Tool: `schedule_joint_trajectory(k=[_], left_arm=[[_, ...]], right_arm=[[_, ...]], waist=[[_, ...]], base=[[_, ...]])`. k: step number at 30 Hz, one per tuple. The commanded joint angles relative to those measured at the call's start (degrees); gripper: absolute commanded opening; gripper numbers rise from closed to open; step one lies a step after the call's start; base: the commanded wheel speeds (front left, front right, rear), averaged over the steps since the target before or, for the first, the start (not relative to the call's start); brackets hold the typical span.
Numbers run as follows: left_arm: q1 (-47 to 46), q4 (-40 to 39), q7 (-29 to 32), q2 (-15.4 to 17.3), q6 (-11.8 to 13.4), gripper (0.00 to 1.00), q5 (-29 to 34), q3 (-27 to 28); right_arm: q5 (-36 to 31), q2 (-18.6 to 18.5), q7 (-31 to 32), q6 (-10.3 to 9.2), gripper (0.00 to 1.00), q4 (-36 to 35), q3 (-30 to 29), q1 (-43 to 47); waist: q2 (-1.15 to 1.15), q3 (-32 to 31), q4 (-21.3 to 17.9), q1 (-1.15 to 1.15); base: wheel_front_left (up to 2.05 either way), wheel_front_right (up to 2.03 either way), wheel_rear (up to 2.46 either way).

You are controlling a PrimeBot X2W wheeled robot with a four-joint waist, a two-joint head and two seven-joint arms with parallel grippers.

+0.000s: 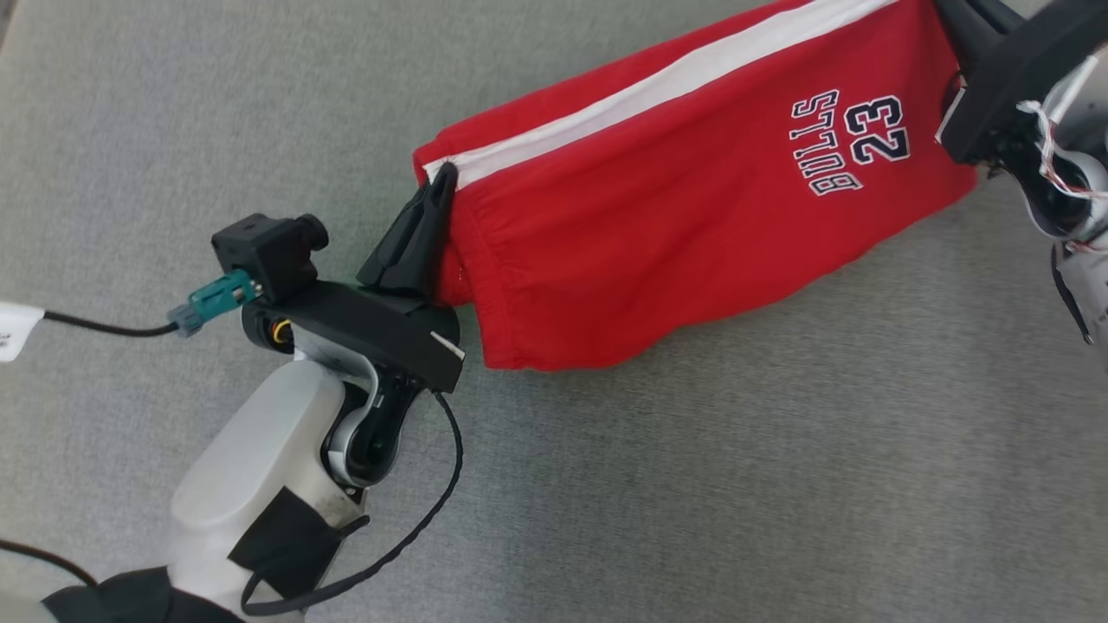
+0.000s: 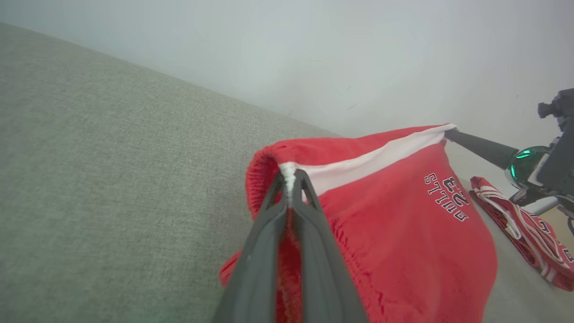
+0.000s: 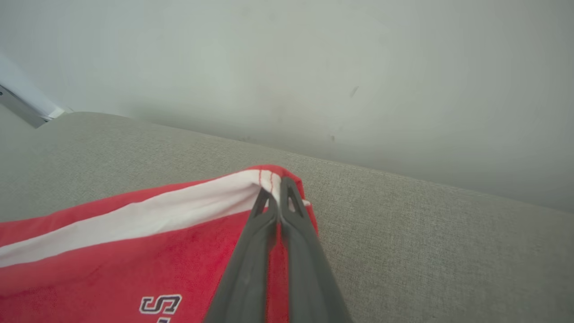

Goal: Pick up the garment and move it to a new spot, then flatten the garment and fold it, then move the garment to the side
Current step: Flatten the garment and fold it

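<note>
Head view: one garment (image 1: 692,216) gripped by left hand (image 1: 444,177), right hand (image 3: 278,186).

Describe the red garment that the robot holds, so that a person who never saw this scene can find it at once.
Over the grey fabric surface, the red shorts are stretched between the left end effector, shut on the waistband, and the right end effector, shut on the hem. Unlike the other red garment nearby, they carry one broad white stripe and the print BULLS 23.
</note>
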Motion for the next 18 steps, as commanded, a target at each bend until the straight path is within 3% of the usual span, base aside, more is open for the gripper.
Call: schedule_joint_trajectory(k=[1,11,12,13,14,15,18], left_arm=[[-0.89,0.37,-0.19,-0.24,0.10,0.00,-0.08,-0.20],[-2.89,2.57,-0.20,-0.98,0.10,0.00,-0.45,-1.51],[-2.88,2.71,-0.20,-0.92,0.10,0.00,-0.43,-1.44],[-2.88,2.83,-0.20,-0.79,0.10,0.29,-0.15,-1.27],[-2.86,2.82,-0.20,-0.65,0.10,0.77,0.53,-0.87],[-2.55,2.96,-0.20,-0.61,0.10,1.00,1.12,-0.35],[-0.27,2.79,-0.20,-0.69,0.10,1.00,2.88,0.96]], right_arm=[[-0.61,0.49,-0.67,-0.11,0.00,0.90,0.64,-1.06],[0.91,2.70,-4.70,-0.11,0.00,9.74,7.10,-6.32],[1.16,2.78,-5.34,-0.11,0.04,10.32,7.47,-6.56],[1.34,2.82,-6.13,-0.11,0.44,10.51,8.13,-6.60],[1.82,2.92,-6.69,-0.11,0.88,10.91,8.71,-6.56],[2.36,2.96,-7.36,-0.11,1.00,11.18,9.11,-6.46],[3.87,2.89,-9.74,-0.11,1.00,11.84,10.39,-5.12]], waist=[[-0.01,2.69,2.36,-0.02],[-0.01,3.43,2.57,-0.02],[-0.01,3.34,2.46,-0.02],[-0.01,3.16,2.33,-0.02],[-0.01,2.93,2.21,-0.02],[-0.01,2.62,2.09,-0.02],[-0.01,0.94,1.65,-0.02]], base=[[0.00,0.00,0.00],[0.00,0.00,0.00],[0.00,0.00,0.00],[0.00,0.00,0.00],[0.00,0.00,0.00],[0.00,0.00,0.00],[0.00,0.00,0.00]])
